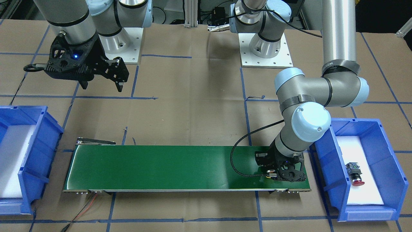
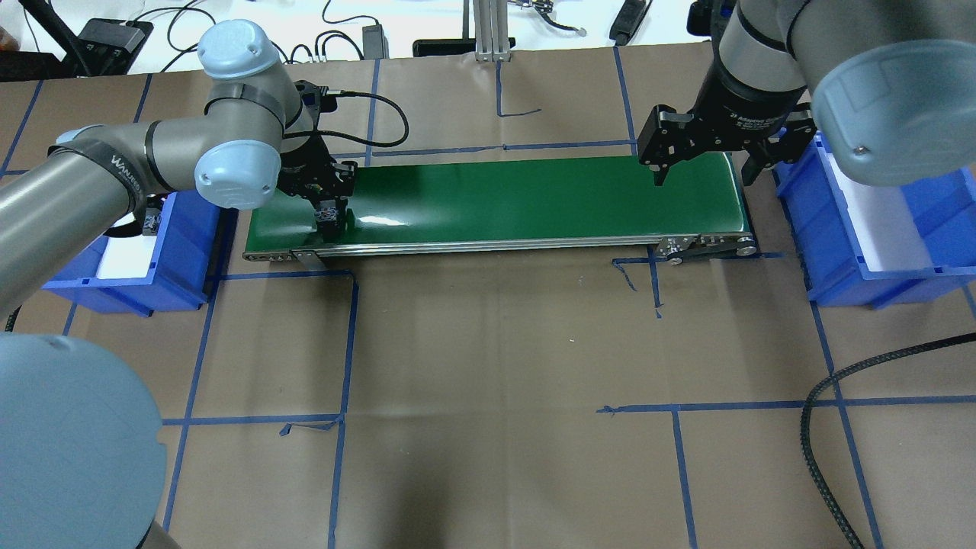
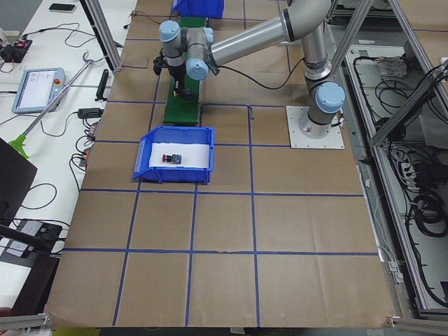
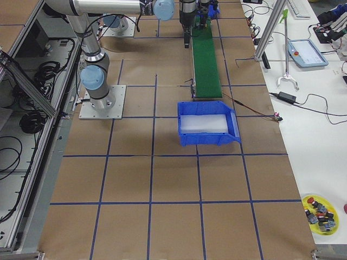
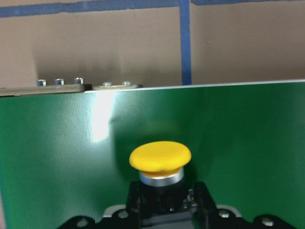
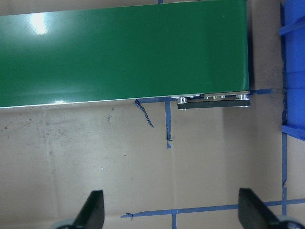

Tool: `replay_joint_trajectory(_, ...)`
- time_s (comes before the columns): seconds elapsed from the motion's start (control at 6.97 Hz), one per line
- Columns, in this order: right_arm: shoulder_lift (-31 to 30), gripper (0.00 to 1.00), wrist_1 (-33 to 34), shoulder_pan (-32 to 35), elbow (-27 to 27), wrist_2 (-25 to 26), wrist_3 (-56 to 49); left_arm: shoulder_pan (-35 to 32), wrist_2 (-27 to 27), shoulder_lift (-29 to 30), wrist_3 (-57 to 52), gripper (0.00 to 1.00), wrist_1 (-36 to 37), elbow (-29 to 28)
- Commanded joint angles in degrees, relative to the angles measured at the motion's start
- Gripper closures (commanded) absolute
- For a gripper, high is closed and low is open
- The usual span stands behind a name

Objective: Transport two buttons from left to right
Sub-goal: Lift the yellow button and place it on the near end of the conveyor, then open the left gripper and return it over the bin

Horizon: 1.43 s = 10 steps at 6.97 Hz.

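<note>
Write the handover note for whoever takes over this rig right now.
Left gripper shut on the yellow button, low over the green belt's left end.
Right gripper open, empty, above the belt's right end.
Red button lies in the left bin; right bin holds no button.
Done: nothing delivered yet. Left: both buttons to the right bin.

- the left gripper [image 2: 329,217] is hanging low over the left end of the green belt [image 2: 534,198].
- the right gripper [image 2: 705,174] is hovering with fingers spread over the belt's right end, beside a blue bin [image 2: 831,252].
</note>
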State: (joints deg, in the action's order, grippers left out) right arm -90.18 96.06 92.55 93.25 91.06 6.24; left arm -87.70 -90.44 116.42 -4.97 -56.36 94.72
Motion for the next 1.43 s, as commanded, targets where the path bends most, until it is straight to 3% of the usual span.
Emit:
replay_joint_trajectory(0.0, 0.0, 0.0, 0.0, 0.0, 0.0, 0.0, 0.0, 0.1, 0.0, -1.5, 1.4, 0.0, 0.6, 0.3)
replay_joint_trajectory(0.43, 0.0, 0.0, 0.0, 0.0, 0.0, -0.1, 0.0, 0.6, 0.0, -1.9, 1.2, 0.0, 0.5, -0.4)
replay_joint_trajectory(0.86, 0.0, 0.0, -0.1, 0.0, 0.0, 0.0, 0.0, 5.1, 0.1, -6.3, -2.9, 0.0, -23.8, -16.2)
replay_joint_trajectory(1.29, 0.0, 0.0, 0.0, 0.0, 0.0, 0.0, 0.0, 14.5, 0.3, -5.7, -14.4, 0.0, -26.3, -19.0)
